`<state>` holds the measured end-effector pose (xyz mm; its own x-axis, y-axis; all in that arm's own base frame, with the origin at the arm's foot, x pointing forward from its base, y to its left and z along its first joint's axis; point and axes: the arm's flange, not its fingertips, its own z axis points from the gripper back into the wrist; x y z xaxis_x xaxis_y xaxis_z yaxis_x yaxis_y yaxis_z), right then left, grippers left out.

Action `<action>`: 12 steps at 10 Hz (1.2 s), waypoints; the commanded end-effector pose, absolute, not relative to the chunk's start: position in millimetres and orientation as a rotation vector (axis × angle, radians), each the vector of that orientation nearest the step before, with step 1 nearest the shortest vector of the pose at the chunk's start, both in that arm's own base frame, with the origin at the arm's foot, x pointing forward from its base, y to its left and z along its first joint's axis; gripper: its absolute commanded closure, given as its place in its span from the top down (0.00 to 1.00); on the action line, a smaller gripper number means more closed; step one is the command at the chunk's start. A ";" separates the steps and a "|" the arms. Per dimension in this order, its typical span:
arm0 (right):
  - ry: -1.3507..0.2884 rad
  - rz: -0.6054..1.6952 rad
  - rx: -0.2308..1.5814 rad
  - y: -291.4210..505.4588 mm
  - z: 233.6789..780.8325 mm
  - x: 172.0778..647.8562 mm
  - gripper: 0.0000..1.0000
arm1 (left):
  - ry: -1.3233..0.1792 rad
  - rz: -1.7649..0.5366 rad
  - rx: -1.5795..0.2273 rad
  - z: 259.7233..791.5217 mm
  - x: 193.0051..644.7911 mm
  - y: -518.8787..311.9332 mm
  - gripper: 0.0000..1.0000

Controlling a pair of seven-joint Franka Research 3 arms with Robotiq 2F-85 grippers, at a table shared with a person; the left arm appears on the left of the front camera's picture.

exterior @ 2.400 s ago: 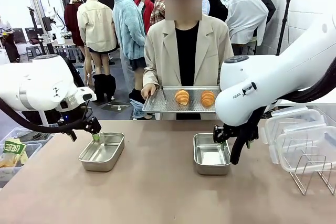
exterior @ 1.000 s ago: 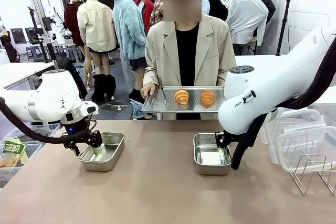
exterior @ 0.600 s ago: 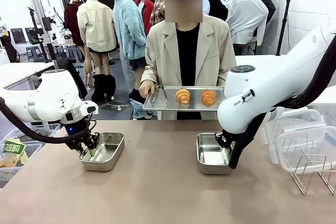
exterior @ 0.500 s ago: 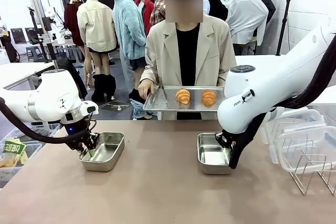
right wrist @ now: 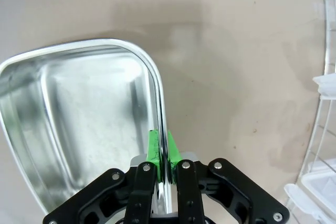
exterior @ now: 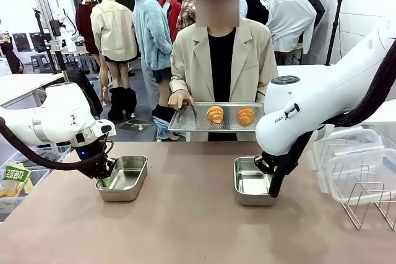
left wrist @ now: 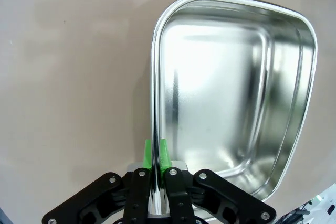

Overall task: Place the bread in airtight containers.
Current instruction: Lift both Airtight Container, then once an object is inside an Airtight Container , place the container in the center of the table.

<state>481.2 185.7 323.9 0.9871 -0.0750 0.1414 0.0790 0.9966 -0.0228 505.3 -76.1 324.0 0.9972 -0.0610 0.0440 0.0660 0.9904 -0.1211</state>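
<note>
Site: robotics lab | Signs: left arm [exterior: 55, 122], right arm [exterior: 322, 100] stood at the table [exterior: 185, 227]; black stand [exterior: 335, 26], brick wall [exterior: 371, 4] behind it.

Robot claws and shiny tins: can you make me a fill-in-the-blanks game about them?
1. On the perforated tray lie ___ pieces of bread.
2. The left claw is shut on the rim of the left tin, which is ___ inside.
3. The right claw, shut on the rim of the right tin, has pads coloured ___.

Missing words: two; empty; green.
</note>
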 end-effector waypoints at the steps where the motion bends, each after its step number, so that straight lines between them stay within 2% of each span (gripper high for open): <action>1: -0.154 -0.087 -0.011 184.5 320.7 481.2 0.00 | -0.043 -0.066 -0.123 324.0 505.3 -77.0 0.00; 11: -0.154 -0.087 -0.011 184.5 320.7 481.2 0.00 | -0.040 -0.065 -0.122 323.8 505.2 -76.4 0.00; 12: -0.140 -0.079 -0.028 184.7 323.6 481.7 0.00 | -0.052 -0.069 -0.119 347.1 499.1 -97.7 0.00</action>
